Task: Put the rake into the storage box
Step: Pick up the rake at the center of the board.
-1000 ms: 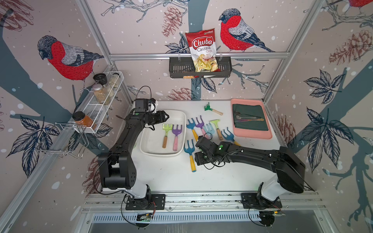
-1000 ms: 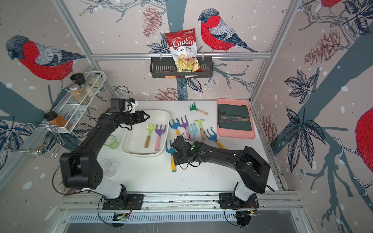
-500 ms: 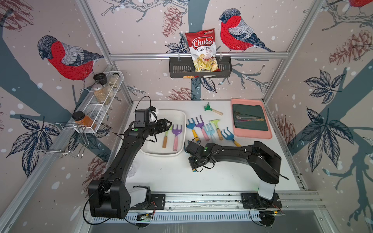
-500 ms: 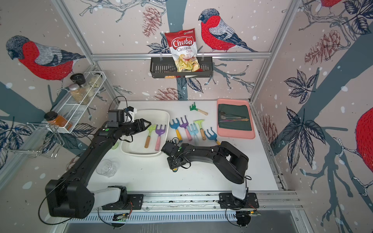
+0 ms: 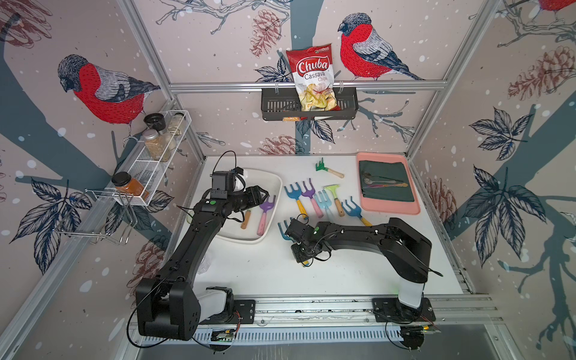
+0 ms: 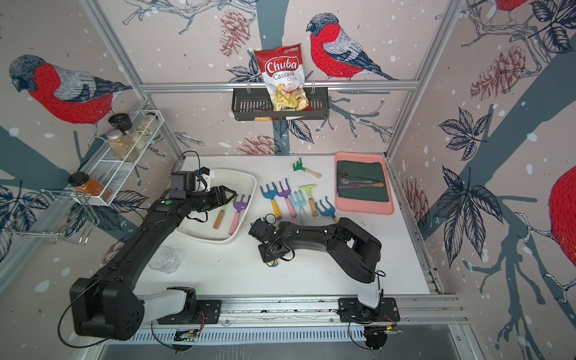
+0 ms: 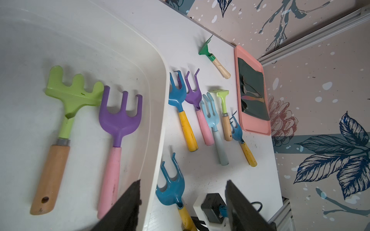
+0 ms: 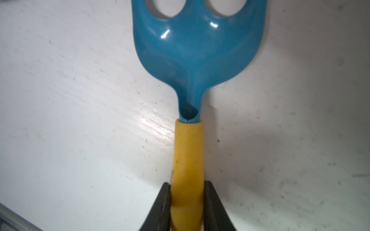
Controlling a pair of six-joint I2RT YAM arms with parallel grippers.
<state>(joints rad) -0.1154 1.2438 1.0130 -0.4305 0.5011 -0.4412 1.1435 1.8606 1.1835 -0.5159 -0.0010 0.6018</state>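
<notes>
Right jaws newly tight on rake — storage box rim beside

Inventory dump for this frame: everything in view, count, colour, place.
storage box: 1, white, table's left half
green rake: 1, wood handle, in box
purple rake: 1, pink handle, in box
row of rakes: 5, blue, purple, pale blue, lime, blue, right of box
small green rake: 1, behind the row
teal rake: 1, yellow handle, before the row
tray: 1, pink, back right; dark green cloth and cutlery on it
basket: 1, black, back rail; red chips bag inside
wire rack: 1, white, left wall; four jars
cup: 1, clear, front left
left gripper: open, over box
right gripper: shut on teal rake's handle
</notes>
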